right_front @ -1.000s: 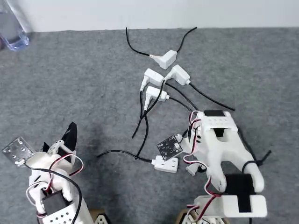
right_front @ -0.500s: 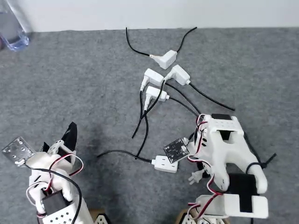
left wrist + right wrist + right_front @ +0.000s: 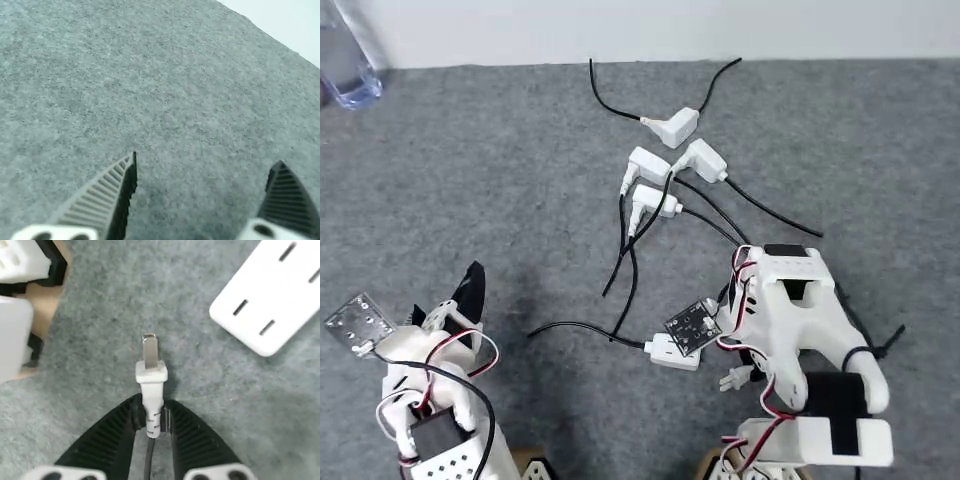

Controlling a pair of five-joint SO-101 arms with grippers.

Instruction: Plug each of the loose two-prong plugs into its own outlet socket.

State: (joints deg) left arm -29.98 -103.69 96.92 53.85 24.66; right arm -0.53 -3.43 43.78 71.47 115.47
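Right wrist view: right hand (image 3: pixel 151 407), black ribbed fingers closed on the sides of one two-prong plug (image 3: pixel 151 375). The plug has a white moulded body, ribbed at the gripped end and wider at a squared collar. Its flat metal prongs are seen edge-on, so they read as a single blade. A black cord leaves the rear of the plug between the fingers. The prongs point away from the hand, over the grey felt bench (image 3: pixel 100 305) and clear of it. The outlet socket (image 3: pixel 270 295) is a white rectangular block with rounded corners and four narrow slots visible. It lies flat on the bench, apart from the plug and off its line. High view: the same socket (image 3: pixel 672 352) sits at lower centre, its black lead (image 3: pixel 580 328) running left. The plug (image 3: pixel 735 378) shows just right of it, under the right arm at lower right. A cluster of four white connectors (image 3: pixel 648 163) on black cords lies at upper centre, well apart from the socket. A clear bottle (image 3: pixel 345 60) stands at the upper left corner. Left hand (image 3: pixel 460 300) is at lower left. Left wrist view: left hand (image 3: pixel 206 161), fingers spread wide, holding nothing, above bare bench.
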